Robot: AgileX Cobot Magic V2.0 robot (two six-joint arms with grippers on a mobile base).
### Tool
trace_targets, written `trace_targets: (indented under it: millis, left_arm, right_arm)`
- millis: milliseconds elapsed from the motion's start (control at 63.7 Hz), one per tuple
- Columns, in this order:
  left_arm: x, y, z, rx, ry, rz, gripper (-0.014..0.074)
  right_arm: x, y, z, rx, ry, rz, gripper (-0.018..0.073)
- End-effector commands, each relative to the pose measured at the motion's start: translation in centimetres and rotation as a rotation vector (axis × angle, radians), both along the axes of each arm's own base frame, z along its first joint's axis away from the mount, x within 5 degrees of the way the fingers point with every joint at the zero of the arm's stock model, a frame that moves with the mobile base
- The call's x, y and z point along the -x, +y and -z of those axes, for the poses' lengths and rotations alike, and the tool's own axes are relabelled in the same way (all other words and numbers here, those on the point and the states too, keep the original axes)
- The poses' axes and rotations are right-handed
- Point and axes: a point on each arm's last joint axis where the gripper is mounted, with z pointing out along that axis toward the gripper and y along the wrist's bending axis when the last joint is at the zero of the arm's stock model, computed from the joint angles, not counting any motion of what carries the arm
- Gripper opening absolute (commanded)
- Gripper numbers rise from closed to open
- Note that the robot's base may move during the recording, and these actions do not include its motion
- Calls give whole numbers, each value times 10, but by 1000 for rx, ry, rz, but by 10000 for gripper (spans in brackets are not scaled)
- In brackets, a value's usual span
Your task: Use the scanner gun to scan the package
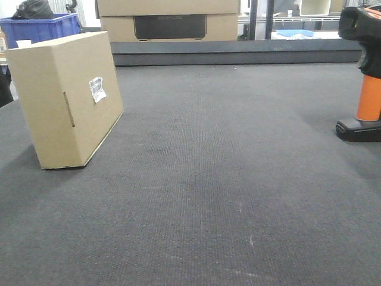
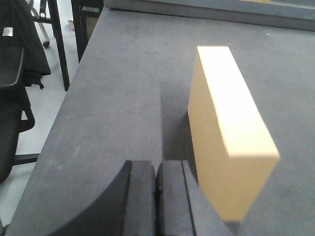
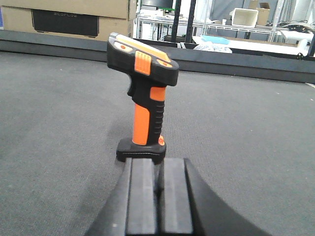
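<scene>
The package (image 1: pixel 65 98), a flat tan cardboard box, stands on edge at the left of the dark mat, its white barcode label (image 1: pixel 97 89) and narrow slot facing the middle. In the left wrist view the package (image 2: pixel 224 128) rises just right of my left gripper (image 2: pixel 158 169), whose jaws are pressed together and empty. The scanner gun (image 1: pixel 364 71) stands upright on its black foot at the right edge. In the right wrist view the scanner gun (image 3: pixel 144 93) stands directly ahead of my right gripper (image 3: pixel 160 164), shut and holding nothing, tips close behind its foot.
A larger tan box with a dark panel (image 1: pixel 169 21) sits behind the raised back ledge (image 1: pixel 238 52). A blue bin (image 1: pixel 38 28) stands at the back left. The table's left edge (image 2: pixel 74 98) drops to the floor beside a black chair (image 2: pixel 12 93). Metal shelving (image 3: pixel 236 24) stands behind.
</scene>
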Motion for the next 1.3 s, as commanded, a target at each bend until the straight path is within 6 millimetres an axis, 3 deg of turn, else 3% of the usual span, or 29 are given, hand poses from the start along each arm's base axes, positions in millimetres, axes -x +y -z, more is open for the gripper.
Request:
trace_targets:
  millis: [0,204,377,565,722,989,1068,1287]
  left_arm:
    - [-12,-1,-7,11,-28,3,-111]
    - [-54,-10,-22,44,98,58,-111]
    - [-107,-40,-39,-13,230,118,-111]
    - [-150,-73,-37,-19,365,68,-111]
    - [-172,-101,-30,-53,414,120,-111]
    - [-181,-102,-27,-71,411,91,-98]
    - [-181,-101,-27,-90,404,86,2]
    - [-185,-103,-19,-43,435,57,494]
  right_arm:
    - [0,0,-1,-2,-14,6,-169]
    - [0,0,-1,-2,-14,6,-169]
    - [0,0,-1,-2,-14,6,-169]
    - [0,0,-1,-2,-14,6,-169]
    - [0,0,-1,-2,-14,6,-169]
    - [0,0,-1,-2,-14,6,-169]
    - [0,0,-1,-2,-14,6,-169]
    - [0,0,-1,-2,-14,6,-169]
